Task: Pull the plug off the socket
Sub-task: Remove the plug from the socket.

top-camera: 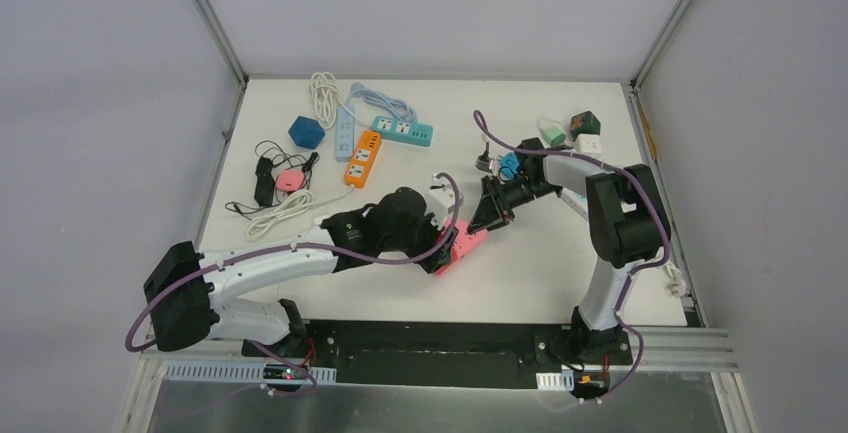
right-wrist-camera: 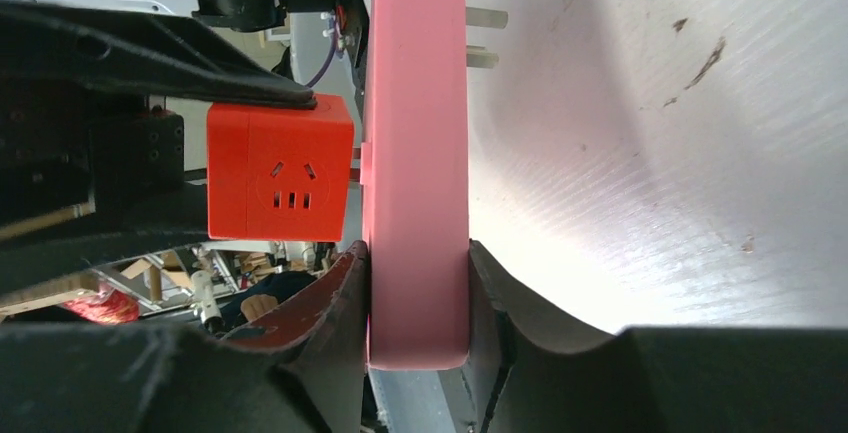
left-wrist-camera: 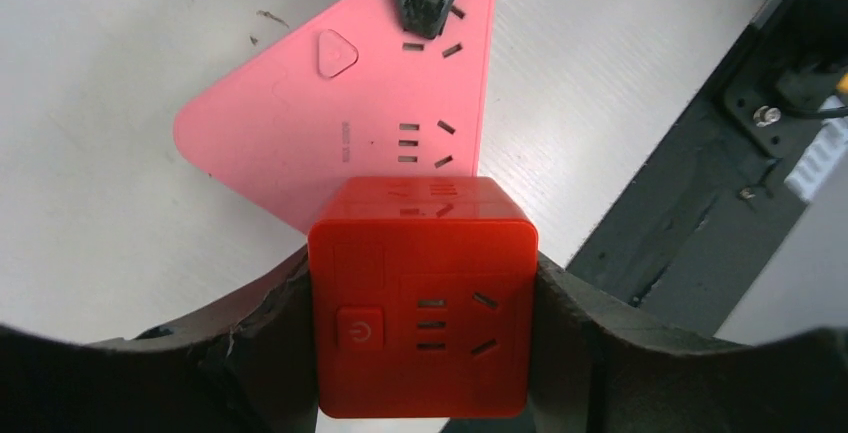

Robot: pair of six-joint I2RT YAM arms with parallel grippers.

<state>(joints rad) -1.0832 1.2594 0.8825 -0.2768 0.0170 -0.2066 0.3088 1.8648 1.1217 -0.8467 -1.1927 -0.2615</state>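
The white bench point(top-camera: 545, 273) carries most of its things at the far side. At far left lie a blue cube point(top-camera: 307, 132), a coiled white cable point(top-camera: 323, 93) and three power strips close together: a pale blue strip point(top-camera: 344, 133), an orange strip point(top-camera: 363, 158), a teal strip point(top-camera: 403, 131). Nearer left, a black adapter point(top-camera: 265, 181) lies just beside a small pink piece point(top-camera: 291, 180). At far right stand a dark green cube point(top-camera: 585, 121) and a white cube point(top-camera: 588, 143).

The red cube plug point(left-wrist-camera: 420, 303), power button and outlets on its face, stands off the flat pink triangular socket point(left-wrist-camera: 300, 123), pins showing in the narrow gap between them.
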